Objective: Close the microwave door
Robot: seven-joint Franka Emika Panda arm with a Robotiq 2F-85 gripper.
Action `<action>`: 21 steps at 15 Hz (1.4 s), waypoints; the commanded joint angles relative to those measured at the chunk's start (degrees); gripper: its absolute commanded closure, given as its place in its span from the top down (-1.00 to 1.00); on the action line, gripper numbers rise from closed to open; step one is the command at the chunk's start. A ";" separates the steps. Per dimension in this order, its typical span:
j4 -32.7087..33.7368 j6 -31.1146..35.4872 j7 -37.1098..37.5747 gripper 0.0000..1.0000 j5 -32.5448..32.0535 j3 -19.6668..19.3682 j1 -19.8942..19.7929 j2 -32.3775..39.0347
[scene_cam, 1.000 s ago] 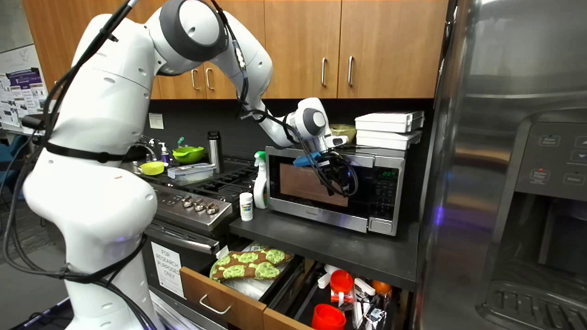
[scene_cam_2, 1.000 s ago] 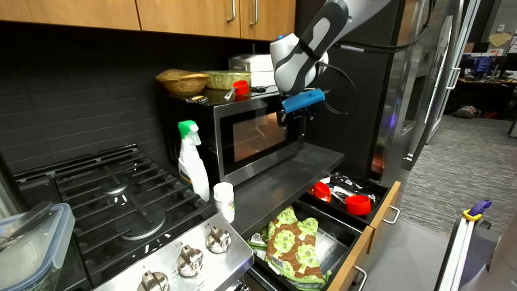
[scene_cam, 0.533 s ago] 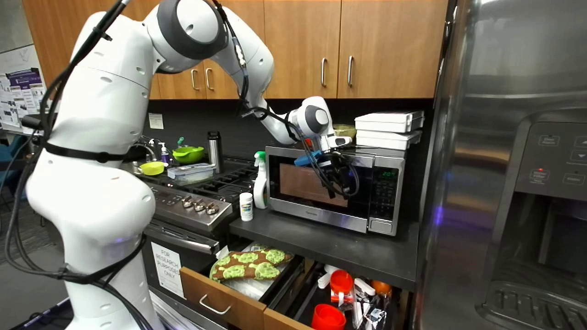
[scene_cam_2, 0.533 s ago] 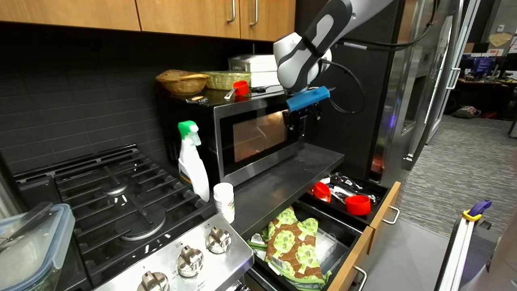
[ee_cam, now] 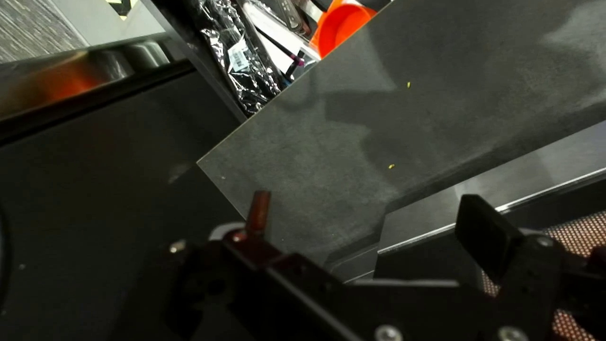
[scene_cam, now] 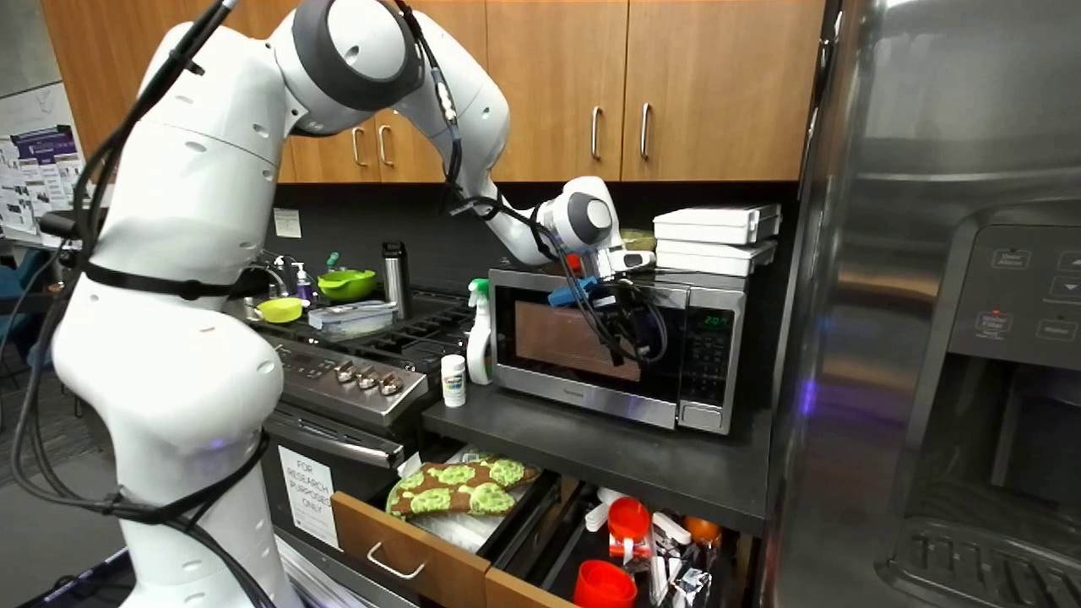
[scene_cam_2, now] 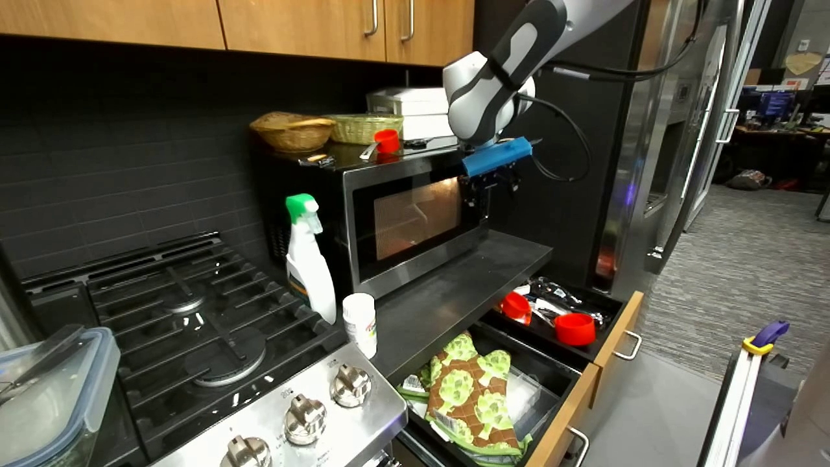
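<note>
The gripper (ee_cam: pixel 368 213) has shifted rightward in both exterior views, jaws apart, with the seemingly closed microwave door (ee_cam: pixel 568 203) at the wrist view's lower right, its long edge climbing rightward.

The Franka arm (scene_cam: pixel 198 211) arches to its elbow joint (scene_cam: pixel 370 38); below that elbow slope the forearm (scene_cam: pixel 469 110) and wrist (scene_cam: pixel 585 218), and lowest hangs the Robotiq gripper (ee_cam: pixel 367 208), its fingers (ee_cam: pixel 485 237), dim in the wrist view, apparently well apart.

In an exterior view | microwave door (scene_cam: pixel 566 338) framing glossy glass in metal | three o'clock: steel refrigerator (scene_cam: pixel 887 279) gleaming | twelve o'clock: cabinets (scene_cam: pixel 556 93) showing smooth wood
</note>
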 commanded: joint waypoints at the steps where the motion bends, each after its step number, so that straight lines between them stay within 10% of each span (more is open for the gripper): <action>1: 4.33 1.59 0.00 1.00 1.07 1.55 -1.26 2.55; 21: 8.12 0.89 -4.63 1.00 2.67 4.27 -0.28 3.13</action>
